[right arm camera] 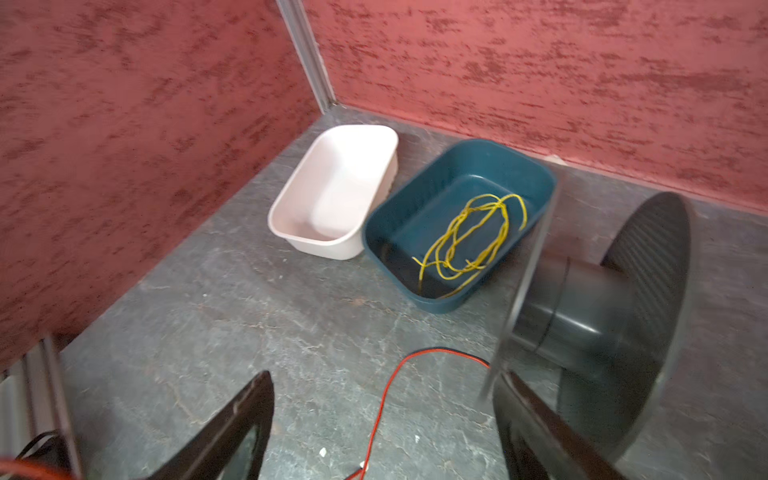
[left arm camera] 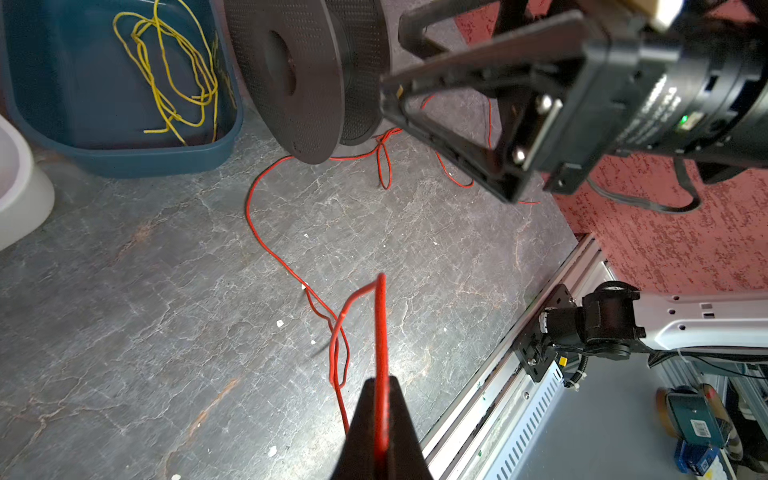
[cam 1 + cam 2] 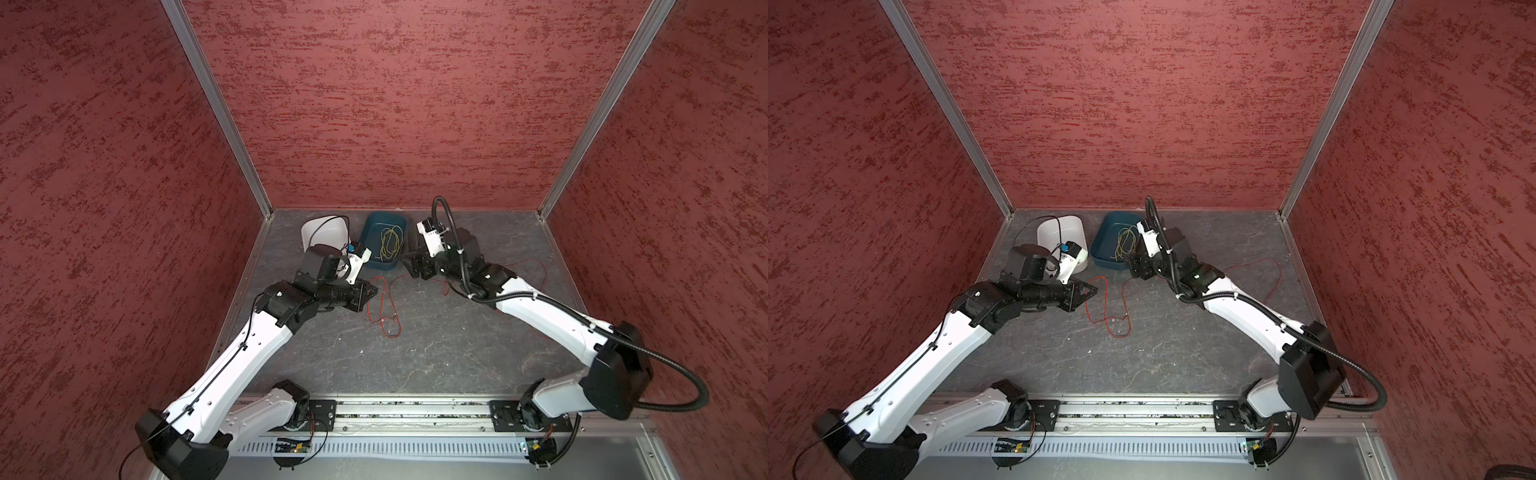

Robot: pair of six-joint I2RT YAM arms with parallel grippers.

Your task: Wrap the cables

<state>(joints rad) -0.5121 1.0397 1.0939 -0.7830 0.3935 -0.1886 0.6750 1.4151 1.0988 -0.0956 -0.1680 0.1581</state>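
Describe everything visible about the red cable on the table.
The red cable is very thin and flexible, with a darker strand alongside. It lies slack on the grey table in loose loops, with a small twisted loop by the foot of the black spool. The shut left pincer pinches one stretch, raised off the table.

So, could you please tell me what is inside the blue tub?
The blue tub holds only a loose tangle of yellow-green wire on its floor. One corner is hidden behind the black spool, so it cannot be checked.

Two tubs point(image 1: 324, 249) point(image 1: 436, 305), one black spool point(image 1: 590, 307), one red cable point(image 2: 380, 340), one yellow wire tangle point(image 1: 451, 253).
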